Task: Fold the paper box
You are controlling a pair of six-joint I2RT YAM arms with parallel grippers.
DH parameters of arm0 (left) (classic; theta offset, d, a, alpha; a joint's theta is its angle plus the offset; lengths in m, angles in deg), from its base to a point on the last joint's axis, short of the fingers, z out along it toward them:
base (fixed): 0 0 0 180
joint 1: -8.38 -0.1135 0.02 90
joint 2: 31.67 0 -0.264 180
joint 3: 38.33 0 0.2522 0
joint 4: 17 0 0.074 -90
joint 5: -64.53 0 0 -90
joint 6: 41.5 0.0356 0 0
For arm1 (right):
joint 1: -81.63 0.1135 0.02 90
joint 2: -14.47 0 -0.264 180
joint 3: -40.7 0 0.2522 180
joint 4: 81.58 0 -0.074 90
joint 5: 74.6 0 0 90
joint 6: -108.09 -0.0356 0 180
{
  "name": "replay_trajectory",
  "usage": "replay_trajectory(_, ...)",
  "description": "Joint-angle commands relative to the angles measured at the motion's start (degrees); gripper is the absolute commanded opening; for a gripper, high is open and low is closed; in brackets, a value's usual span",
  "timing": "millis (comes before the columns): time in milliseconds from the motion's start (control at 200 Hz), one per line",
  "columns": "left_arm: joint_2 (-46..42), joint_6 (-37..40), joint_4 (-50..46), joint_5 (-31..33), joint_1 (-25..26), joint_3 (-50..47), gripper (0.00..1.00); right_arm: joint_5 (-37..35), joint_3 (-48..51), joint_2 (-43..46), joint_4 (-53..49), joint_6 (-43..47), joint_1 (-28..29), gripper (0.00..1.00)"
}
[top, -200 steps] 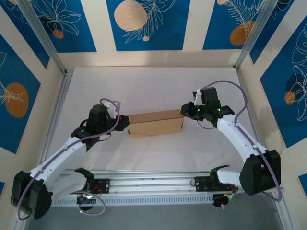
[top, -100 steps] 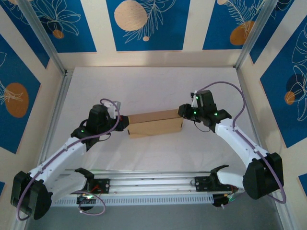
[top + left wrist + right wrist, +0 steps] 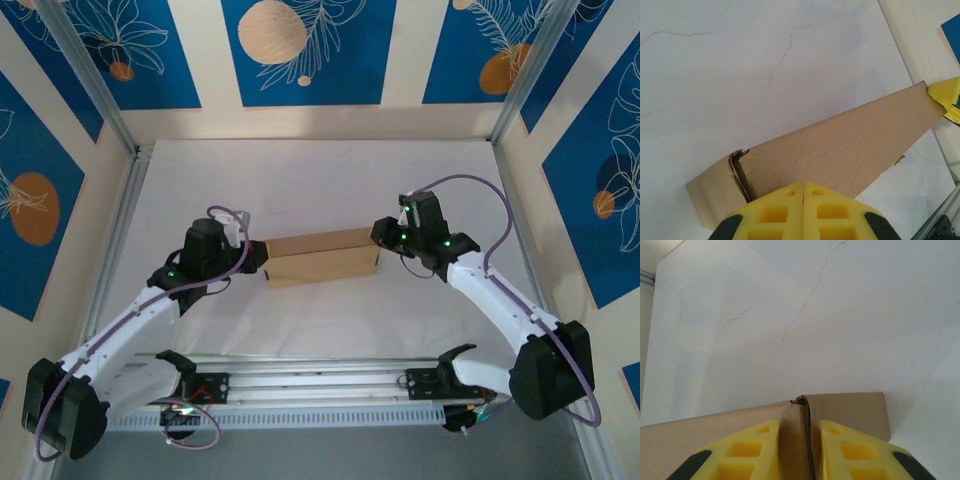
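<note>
Top external view: the paper box lies near the middle of the white surface, well apart from every edge. Its long side runs left to right, with the right end slightly nearer the far edge.
Box form: a shallow mailer of plain brown cardboard, closed up.
Left hand: at the box's left end, touching it. In the left wrist view its yellow fingers are pressed together with no gap, their tips against the cardboard.
Left end of box: the corner seam gapes a little and its edge is ragged.
Right hand: at the box's right end. In the right wrist view its fingers stand apart, one on either side of a dark flap seam in the cardboard.
Far end, left wrist view: a yellow fingertip of the right hand meets the box's far corner.
</note>
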Motion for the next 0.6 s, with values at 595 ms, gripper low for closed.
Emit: replay_trajectory(595,5.64,3.35,-11.41,3.46,0.15,2.51,0.00,13.17,-12.29,3.55,-18.48,6.74,-3.62,0.06)
